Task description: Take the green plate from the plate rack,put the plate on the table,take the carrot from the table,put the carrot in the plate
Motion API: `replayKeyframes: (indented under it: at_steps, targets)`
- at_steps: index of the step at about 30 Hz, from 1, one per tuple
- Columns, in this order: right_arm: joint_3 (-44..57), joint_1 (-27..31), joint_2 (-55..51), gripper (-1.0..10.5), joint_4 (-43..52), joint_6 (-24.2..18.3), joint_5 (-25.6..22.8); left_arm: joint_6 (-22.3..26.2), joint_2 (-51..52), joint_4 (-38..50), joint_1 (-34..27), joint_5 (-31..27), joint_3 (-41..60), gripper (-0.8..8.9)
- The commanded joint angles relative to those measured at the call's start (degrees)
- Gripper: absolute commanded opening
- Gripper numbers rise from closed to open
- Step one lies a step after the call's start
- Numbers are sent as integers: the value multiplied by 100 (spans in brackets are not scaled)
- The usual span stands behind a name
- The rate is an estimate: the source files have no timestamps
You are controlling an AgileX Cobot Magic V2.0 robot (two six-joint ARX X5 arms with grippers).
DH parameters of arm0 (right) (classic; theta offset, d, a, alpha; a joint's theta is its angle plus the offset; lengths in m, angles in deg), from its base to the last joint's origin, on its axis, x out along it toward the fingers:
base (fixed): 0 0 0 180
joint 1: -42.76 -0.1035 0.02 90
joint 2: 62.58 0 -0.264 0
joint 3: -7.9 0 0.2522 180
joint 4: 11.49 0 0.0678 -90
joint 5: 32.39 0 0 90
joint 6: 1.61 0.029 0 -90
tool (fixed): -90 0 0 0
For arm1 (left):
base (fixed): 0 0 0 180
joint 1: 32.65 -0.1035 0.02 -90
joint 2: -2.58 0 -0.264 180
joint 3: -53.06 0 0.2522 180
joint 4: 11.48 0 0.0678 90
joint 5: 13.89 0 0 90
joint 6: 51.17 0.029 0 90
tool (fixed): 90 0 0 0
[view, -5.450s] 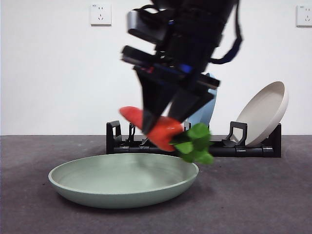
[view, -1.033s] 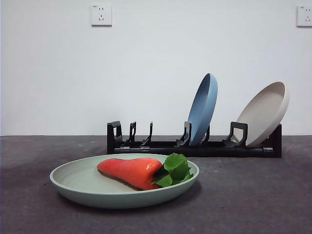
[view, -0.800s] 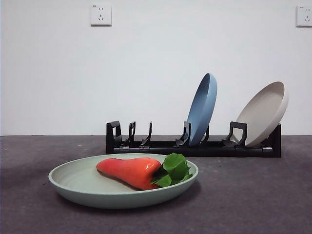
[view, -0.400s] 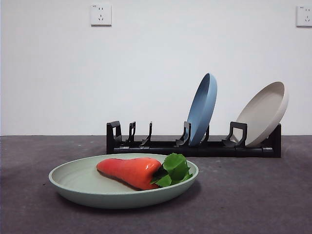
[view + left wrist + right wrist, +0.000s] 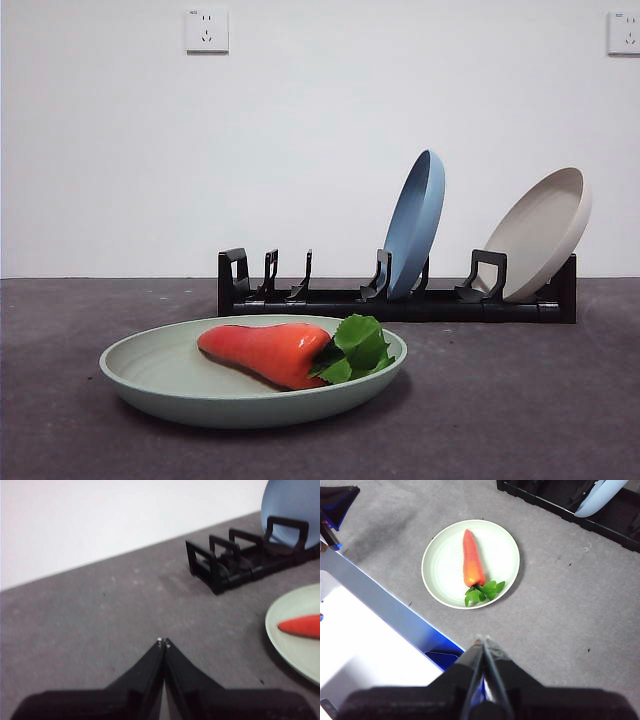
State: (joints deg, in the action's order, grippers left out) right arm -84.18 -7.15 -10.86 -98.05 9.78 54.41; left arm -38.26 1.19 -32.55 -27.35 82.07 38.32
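Green plate (image 5: 160, 375) flat on table (image 5: 520, 410), nearest camera. Carrot (image 5: 265, 352) lies inside plate, leaves toward rim, tip toward opposite rim. Behind, well apart: plate rack (image 5: 400, 300); blue plate (image 5: 415, 225) upright in middle slot, beige plate (image 5: 545, 232) leaning at far end. Wall sockets (image 5: 206, 30) above. Left gripper (image 5: 163, 642) closed, empty, beside plate. Right gripper (image 5: 483, 639) closed, empty, high above plate.

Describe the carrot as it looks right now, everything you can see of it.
The carrot is a glossy orange-red toy that tapers to a blunt tip, with crinkled green leaves at its thick end. It lies on its side inside the green plate, leaves near the rim, resting on the plate alone. No gripper touches it.
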Motion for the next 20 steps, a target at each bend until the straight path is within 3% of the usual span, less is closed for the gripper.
replayKeyframes:
  at_steps: [1, 7, 20]
  targets:
    - [13, -9, -4, 2, 28, 59, -15, -120, 129, -323, -17, 9, 76, -3]
    - [13, -9, -4, 2, 28, 59, -15, -385, 129, -278, -17, 33, 76, -3]
    - [13, -9, -4, 2, 28, 59, -15, -389, 129, -278, -15, 13, 74, -3]
